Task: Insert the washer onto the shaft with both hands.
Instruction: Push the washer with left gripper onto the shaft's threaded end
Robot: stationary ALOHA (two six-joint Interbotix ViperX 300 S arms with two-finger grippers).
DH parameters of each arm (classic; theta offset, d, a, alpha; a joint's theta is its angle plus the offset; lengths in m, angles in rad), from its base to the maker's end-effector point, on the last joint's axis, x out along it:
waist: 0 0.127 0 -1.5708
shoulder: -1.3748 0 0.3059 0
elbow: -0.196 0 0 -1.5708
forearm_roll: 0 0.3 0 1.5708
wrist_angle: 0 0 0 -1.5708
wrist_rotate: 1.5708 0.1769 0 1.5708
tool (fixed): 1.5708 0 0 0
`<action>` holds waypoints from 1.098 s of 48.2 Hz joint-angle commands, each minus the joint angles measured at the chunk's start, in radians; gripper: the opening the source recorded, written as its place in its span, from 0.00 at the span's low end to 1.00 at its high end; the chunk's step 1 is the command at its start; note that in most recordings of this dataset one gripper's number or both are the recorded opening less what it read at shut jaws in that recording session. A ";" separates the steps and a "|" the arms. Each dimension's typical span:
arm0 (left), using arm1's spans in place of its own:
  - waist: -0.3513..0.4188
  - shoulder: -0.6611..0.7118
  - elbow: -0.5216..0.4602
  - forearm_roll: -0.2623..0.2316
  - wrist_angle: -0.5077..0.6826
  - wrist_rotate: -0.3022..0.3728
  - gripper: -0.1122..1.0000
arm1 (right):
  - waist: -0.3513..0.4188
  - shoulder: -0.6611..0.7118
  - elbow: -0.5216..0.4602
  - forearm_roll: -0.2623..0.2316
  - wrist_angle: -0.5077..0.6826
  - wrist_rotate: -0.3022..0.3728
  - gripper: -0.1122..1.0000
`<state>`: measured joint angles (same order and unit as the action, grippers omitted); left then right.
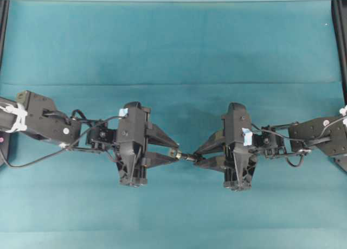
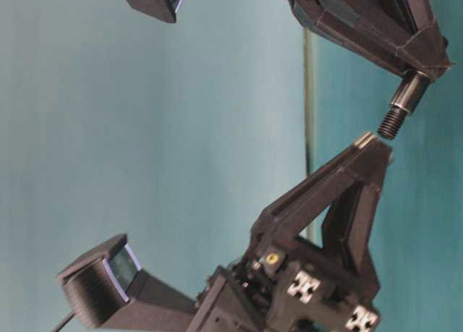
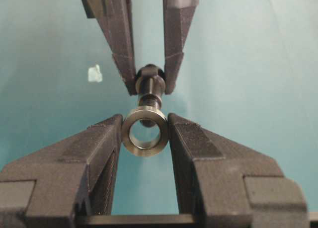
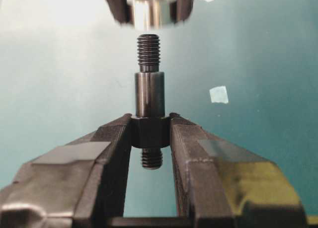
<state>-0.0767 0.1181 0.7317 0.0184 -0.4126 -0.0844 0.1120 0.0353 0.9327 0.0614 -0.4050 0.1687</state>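
- Overhead: I have the left gripper (image 1: 174, 153) and right gripper (image 1: 196, 155) tip to tip over the teal table (image 1: 173, 43). The washer (image 1: 174, 153) sits at the left tips and the shaft (image 1: 188, 157) sticks out of the right tips toward it, so the parts meet in mid-air between the two.
- Table-level: the shaft's threaded end (image 2: 393, 122) points at the left fingertips (image 2: 369, 145), just short of them; I judge the gap small but not closed.
- Left wrist: my jaws are part-closed, pinching the washer (image 3: 144, 131) by its rim, which leaves its hole facing outward. The shaft (image 3: 149, 91) lines up just beyond the bore.
- Right wrist: jaws nearly closed, clamping the shaft (image 4: 149, 96) at its thick collar, so the thread stays free ahead of the tips. The washer (image 4: 149, 12) is blurred straight ahead. A pale tape scrap (image 4: 218, 94) lies on the table to one side.
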 commanded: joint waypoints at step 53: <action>-0.003 0.048 -0.058 0.002 -0.011 0.000 0.42 | -0.012 0.002 -0.028 -0.002 -0.025 -0.002 0.10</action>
<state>-0.0767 0.1657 0.6918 0.0169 -0.4142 -0.0844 0.1012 0.0430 0.9235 0.0614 -0.4157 0.1672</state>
